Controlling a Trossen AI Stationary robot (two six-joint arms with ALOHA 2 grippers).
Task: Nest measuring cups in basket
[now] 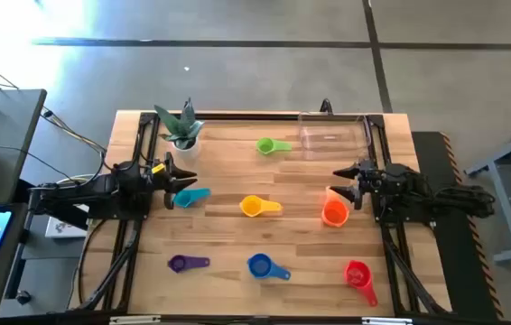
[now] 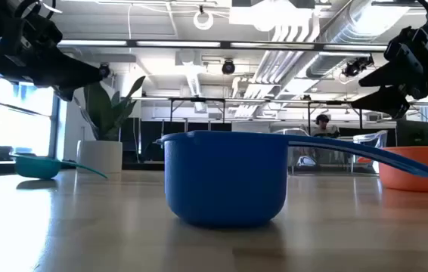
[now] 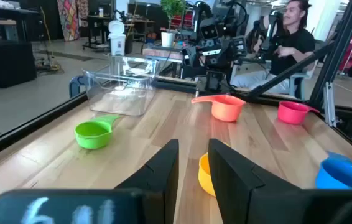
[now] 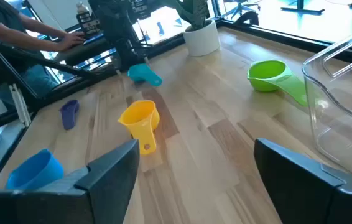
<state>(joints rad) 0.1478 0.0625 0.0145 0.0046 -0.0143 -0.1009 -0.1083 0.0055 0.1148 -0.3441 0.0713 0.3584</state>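
Nothing is nested yet: the clear basket (image 1: 332, 135) is empty and all seven cups lie loose on the table (image 1: 228, 244).

Your right gripper (image 1: 344, 181) stands wide open, holding nothing, just above the orange cup (image 1: 334, 212), with the basket close behind it near the far table edge. Your left gripper (image 1: 172, 177) holds nothing, fingers only narrowly apart, beside the teal cup (image 1: 190, 196). Between both grippers the yellow cup (image 1: 255, 207) has free room around it.

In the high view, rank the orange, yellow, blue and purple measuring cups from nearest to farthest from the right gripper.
From the right gripper:
1. Orange cup, just below it, on the right side.
2. Yellow cup, table middle.
3. Blue cup, front middle.
4. Purple cup, front left, farthest.
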